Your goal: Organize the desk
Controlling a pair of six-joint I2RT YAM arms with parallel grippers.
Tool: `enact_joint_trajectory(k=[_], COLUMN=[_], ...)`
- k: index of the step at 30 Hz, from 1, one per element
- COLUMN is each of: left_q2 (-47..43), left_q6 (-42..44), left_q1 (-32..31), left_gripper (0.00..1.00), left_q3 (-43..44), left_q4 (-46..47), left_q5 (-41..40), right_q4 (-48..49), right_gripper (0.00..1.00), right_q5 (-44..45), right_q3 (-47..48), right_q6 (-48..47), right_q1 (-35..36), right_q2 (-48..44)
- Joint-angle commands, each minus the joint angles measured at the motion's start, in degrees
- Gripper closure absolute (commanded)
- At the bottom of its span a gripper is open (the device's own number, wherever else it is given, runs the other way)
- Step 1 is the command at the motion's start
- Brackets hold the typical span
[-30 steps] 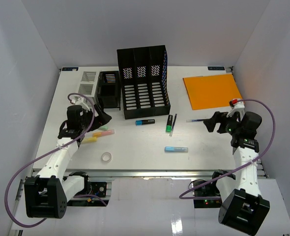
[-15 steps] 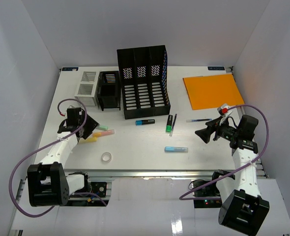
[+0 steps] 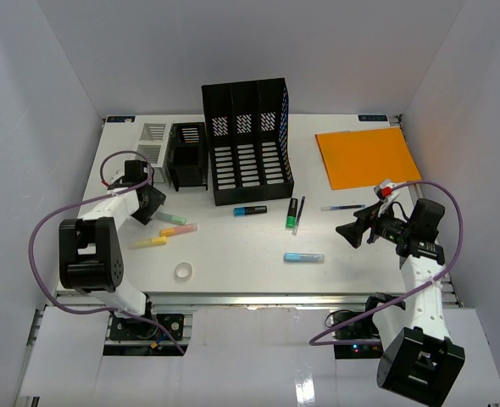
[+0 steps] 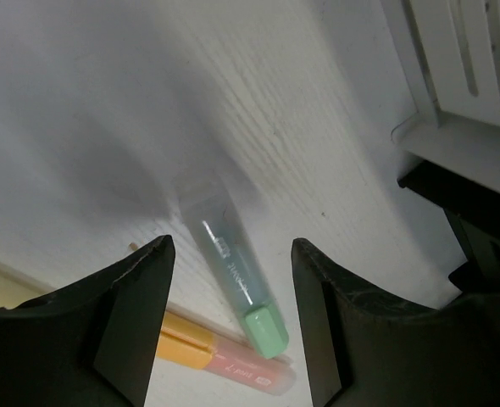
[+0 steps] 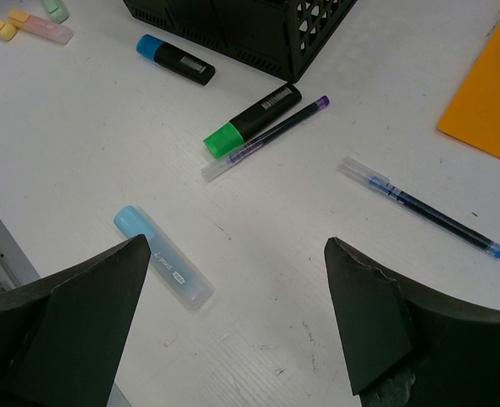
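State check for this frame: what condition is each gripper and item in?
left gripper, open, holding nothing
right gripper, open, holding nothing
mint highlighter, capped, lying on the desk, not gripped
black-green marker, capped, lying flat
orange folder, lying flat
file rack, upright

The white worktop (image 3: 233, 246) carries a tall black file rack (image 3: 246, 144) at the back, with a smaller black bin (image 3: 188, 157) and a pale tray (image 3: 151, 144) to its left and an orange folder (image 3: 366, 157) off to the right. Loose in front lie three pastel highlighters (image 3: 179, 230), a tape ring (image 3: 183, 270), a blue-capped marker (image 3: 250, 210), a green-capped marker (image 3: 292, 212), a light blue marker (image 3: 304, 258) and a blue pen (image 3: 343, 207).
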Motion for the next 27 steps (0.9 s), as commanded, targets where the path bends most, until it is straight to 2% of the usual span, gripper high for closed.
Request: enact_joint_trajectory(k=[1, 5, 12, 15, 21, 24, 27], left_q2=[5.84, 9.71, 10.62, 11.73, 10.34, 9.40, 8.16], left_q6=[-1.37, -2.37, -2.07, -2.05, -4.83, -5.09, -5.36], left_q1=[0.01, 0.09, 0.09, 0.09, 0.10, 0.15, 0.15], left_gripper=[0.35, 0.38, 0.39, 0.43, 0.64, 0.69, 0.71], left_q3=[6.29, 10.34, 10.05, 10.62, 10.92, 12.06, 13.30], left_q4=[-5.14, -11.76, -12.06, -12.08, -12.11, -12.26, -12.52], left_q5=[-1.54, -3.57, -1.56, -0.80, -1.75, -1.83, -2.40], right_q4=[0.39, 0.46, 0.65, 0.65, 0.58, 0.57, 0.62], right_gripper=[0.10, 0.10, 0.10, 0.10, 0.10, 0.10, 0.10], right_q5=[0.05, 0.47, 0.90, 1.00, 1.50, 1.63, 1.63], right_q3=[1.97, 1.97, 1.88, 1.88, 1.88, 1.88, 1.88], right_q6=[-0.60, -0.59, -0.59, -0.59, -0.77, -0.74, -0.68], right_q1=[0.52, 0.59, 0.61, 0.61, 0.62, 0.64, 0.70], right_q2=[-0.46, -0.37, -0.26, -0.14, -0.02, -0.08, -0.02])
